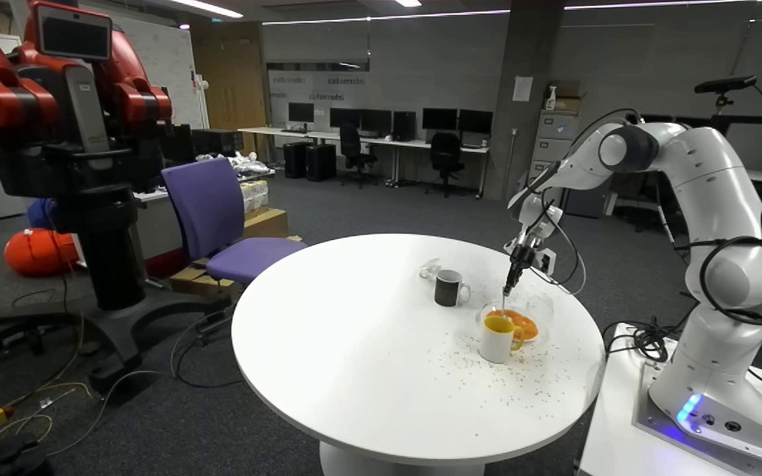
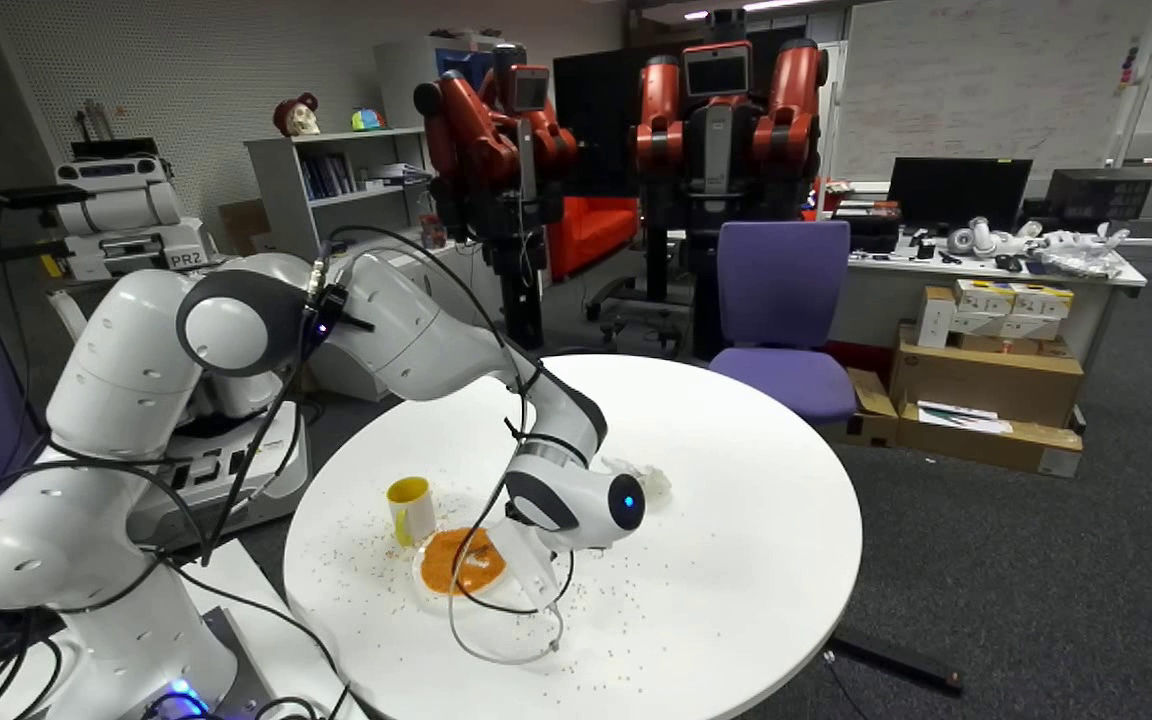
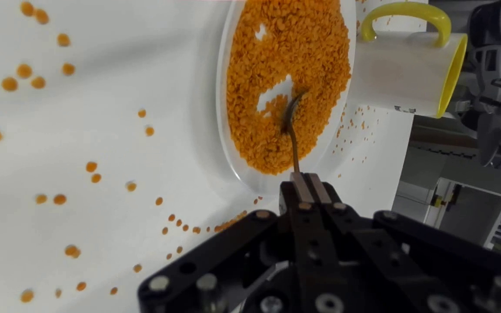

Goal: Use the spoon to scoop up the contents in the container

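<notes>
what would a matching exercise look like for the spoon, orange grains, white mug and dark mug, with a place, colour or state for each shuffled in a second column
Things:
1. spoon
2. orange grains
3. white mug
4. dark mug

Matches:
A. yellow inside
B. gripped in the jaws
C. has a white handle
D. in the white dish, with some scattered on the table

Right pairs: 1-B, 2-D, 3-A, 4-C
</notes>
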{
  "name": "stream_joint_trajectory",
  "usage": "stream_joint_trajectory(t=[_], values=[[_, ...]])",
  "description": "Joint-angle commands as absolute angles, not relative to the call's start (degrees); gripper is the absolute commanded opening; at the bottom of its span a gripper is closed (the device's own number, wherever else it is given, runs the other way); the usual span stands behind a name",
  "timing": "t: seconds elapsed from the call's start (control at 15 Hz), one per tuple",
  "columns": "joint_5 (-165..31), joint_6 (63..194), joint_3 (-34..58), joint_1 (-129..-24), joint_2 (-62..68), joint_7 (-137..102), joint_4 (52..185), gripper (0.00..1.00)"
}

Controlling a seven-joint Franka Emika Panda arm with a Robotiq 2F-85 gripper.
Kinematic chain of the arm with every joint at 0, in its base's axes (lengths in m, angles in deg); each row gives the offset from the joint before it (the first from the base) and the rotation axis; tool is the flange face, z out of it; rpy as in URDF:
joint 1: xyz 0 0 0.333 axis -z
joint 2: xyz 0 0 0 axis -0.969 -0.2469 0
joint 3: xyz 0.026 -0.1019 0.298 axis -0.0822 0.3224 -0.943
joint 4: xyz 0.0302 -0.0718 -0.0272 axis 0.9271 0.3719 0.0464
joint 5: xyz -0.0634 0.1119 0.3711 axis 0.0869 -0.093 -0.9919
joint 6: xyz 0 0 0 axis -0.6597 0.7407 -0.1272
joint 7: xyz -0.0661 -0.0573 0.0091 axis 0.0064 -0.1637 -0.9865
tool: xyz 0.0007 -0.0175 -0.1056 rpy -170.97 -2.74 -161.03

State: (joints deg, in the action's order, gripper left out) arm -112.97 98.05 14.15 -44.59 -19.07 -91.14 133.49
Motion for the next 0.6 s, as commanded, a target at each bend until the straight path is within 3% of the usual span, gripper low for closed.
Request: stream_joint_trajectory(t=[0.0, 0.53], values=[[-113.44, 92.99, 14.45, -43.54, -22.8, -93.42, 129.45, 0.0], [-113.42, 88.36, 14.27, -42.09, -28.25, -94.53, 123.36, 0.0]])
